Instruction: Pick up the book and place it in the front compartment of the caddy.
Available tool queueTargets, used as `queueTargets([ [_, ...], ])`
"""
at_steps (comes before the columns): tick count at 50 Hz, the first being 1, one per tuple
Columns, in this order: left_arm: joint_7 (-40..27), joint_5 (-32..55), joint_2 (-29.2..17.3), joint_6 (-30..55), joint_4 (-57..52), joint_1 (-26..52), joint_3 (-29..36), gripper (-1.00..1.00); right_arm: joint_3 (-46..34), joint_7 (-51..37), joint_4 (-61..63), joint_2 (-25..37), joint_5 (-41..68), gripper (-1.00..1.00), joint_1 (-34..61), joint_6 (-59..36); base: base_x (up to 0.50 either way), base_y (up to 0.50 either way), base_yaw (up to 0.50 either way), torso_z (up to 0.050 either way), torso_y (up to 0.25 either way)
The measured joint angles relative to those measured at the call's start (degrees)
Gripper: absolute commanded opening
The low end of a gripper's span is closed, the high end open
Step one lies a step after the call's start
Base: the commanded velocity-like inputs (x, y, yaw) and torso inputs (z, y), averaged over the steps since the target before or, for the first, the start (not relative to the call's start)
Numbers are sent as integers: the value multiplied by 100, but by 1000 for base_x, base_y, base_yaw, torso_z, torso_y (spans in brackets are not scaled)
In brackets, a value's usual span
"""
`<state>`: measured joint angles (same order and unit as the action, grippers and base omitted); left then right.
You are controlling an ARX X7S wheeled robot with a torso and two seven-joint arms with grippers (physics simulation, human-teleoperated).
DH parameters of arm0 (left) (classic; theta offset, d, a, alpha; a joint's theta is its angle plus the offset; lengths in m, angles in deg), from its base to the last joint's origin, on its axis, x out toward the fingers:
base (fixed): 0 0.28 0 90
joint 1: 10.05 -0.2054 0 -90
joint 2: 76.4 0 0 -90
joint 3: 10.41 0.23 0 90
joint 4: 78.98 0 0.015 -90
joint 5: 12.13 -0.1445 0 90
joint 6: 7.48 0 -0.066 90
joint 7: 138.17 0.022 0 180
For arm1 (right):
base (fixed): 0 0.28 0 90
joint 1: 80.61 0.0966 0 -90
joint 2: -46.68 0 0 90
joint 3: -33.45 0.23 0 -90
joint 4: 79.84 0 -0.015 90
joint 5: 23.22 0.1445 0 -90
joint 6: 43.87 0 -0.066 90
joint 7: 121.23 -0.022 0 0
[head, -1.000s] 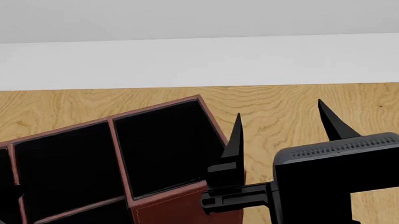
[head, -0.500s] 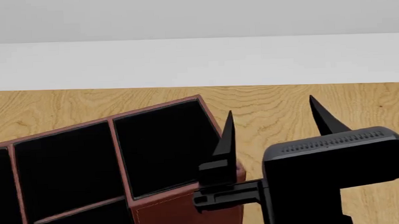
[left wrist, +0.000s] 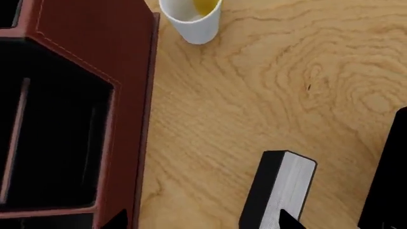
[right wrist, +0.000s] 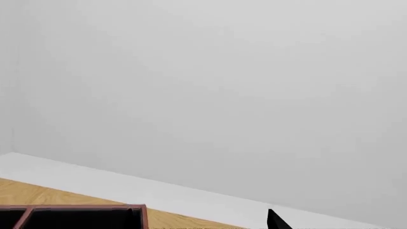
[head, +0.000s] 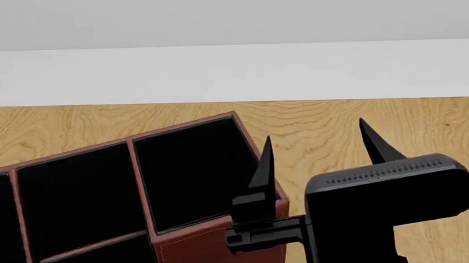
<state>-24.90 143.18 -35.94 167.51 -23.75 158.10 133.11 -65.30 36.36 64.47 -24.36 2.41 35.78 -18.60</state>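
The book (left wrist: 279,188) stands on the wooden table in the left wrist view, black with a pale grey page edge facing up. My left gripper (left wrist: 202,224) is open above the table between the caddy (left wrist: 89,43) and the book; one fingertip (left wrist: 287,220) overlaps the book's page edge. The dark red caddy (head: 211,246) with black-lined cells fills the head view's left. I cannot tell which cell is the front compartment. My right gripper (head: 317,146) is open and empty, fingers pointing up, beside the caddy's right corner. The right wrist view shows the caddy's rim (right wrist: 83,208) and two fingertips (right wrist: 277,221).
A white mug with a yellow inside (left wrist: 194,21) stands on the table by the caddy's side. A black shape (left wrist: 388,181) rises at the left wrist view's edge beside the book. A white wall (head: 232,73) runs behind the table's far edge.
My right gripper has shifted a little to the left, toward the caddy's corner, still open. The caddy has not moved.
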Motion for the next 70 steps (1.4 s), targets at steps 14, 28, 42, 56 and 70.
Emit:
queueTargets([
  [14, 6, 89, 380, 148, 196, 538, 722, 100, -25, -27, -42, 52, 13, 100, -86, 136, 0, 0, 0, 0, 0],
  [28, 477, -344, 835, 380, 470, 652, 1023, 100, 17, -50, -58, 104, 51, 100, -161, 232, 0, 0, 0, 0, 0],
  [42, 1216, -957, 1131, 362, 465, 522, 1194, 100, 67, -70, -81, 144, 96, 100, -206, 312, 0, 0, 0, 0, 0],
  [56, 1643, -1298, 1366, 319, 436, 404, 1232, 100, 115, -109, -59, 176, 166, 100, -214, 319, 0, 0, 0, 0, 0],
  [70, 2427, -2074, 1655, 412, 519, 204, 1245, 100, 192, -139, -48, 227, 236, 100, -234, 344, 0, 0, 0, 0, 0],
])
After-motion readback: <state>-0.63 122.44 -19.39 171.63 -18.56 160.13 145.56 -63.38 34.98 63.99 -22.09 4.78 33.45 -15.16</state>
